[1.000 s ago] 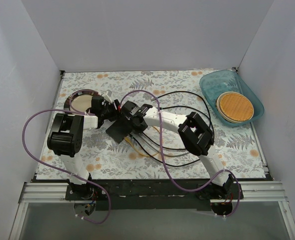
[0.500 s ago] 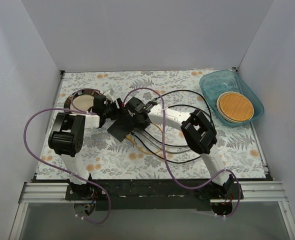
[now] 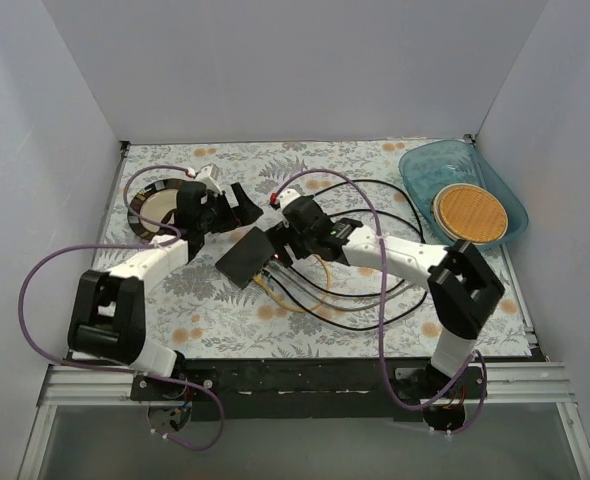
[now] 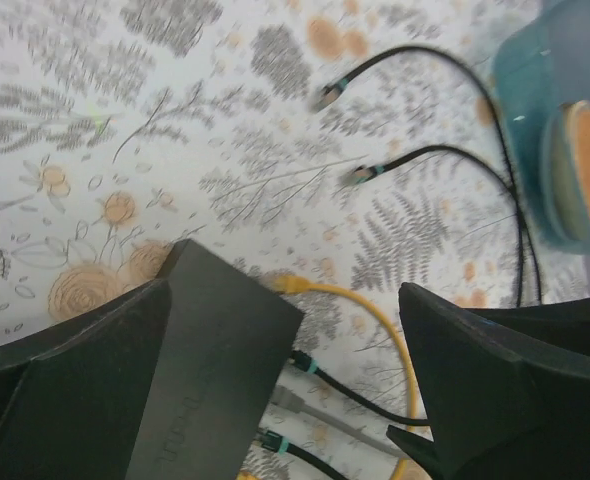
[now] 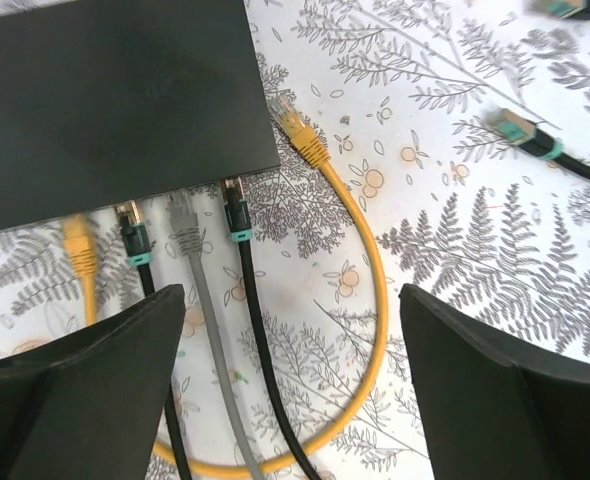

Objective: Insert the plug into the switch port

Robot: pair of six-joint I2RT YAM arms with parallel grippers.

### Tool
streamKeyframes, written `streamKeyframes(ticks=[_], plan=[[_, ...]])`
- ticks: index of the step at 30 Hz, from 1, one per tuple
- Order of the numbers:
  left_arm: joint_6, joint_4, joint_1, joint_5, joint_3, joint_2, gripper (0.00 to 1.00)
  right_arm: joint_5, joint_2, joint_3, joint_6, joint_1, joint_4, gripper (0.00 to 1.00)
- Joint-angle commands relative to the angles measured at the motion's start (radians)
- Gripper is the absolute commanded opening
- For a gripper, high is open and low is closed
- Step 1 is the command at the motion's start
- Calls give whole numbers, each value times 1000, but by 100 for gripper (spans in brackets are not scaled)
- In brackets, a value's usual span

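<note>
- Our left fingers (image 4: 495,380) and right fingers (image 5: 75,380) both stand wide, holding nothing.
- The switch (image 5: 115,100) lies unheld mid-counter (image 3: 225,320), with four cables seated along its 6 o'clock edge in the right wrist view.
- The loose yellow plug (image 5: 297,128) lies at the switch's 3 o'clock corner, in no port.
- With nothing bracing the switch, pushing the plug could slide it, and reaching in may tug seated cables.
- Two loose black plugs (image 5: 520,130) at 2 o'clock invite a wrong pick.
- We cannot see the sockets, so which one is free is unclear. The switch's left end is cut off.
</note>
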Motion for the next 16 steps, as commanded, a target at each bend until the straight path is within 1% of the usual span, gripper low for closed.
streamKeyframes(ticks=[1,3,4,7,8,9,10,11,13,15,16], plan=[[20,45,2,-23,-34,-183,98,52,-194,-113,7,-3,121,96],[27,57,1,-25,-49,-222,98,66,-293,-156,5,-3,165,98],[30,65,1,-29,-55,-263,98,72,-326,-195,-2,-3,176,99],[30,108,2,-37,-92,-317,98,106,-450,-259,-12,-3,216,99],[33,137,2,10,-124,-350,98,118,-505,-295,-19,-2,221,99],[35,149,2,8,-126,-358,98,132,-533,-314,-21,-3,230,98],[40,137,1,-5,-125,-363,98,179,-557,-331,-22,-5,232,98],[49,143,2,4,-125,-363,98,209,-611,-367,-22,-6,236,99],[78,153,4,32,-134,-358,98,261,-656,-403,-27,-15,236,98],[99,198,4,67,-167,-363,98,308,-714,-446,-27,-41,223,98],[104,231,4,52,-177,-364,98,330,-732,-461,-24,-73,213,99]])
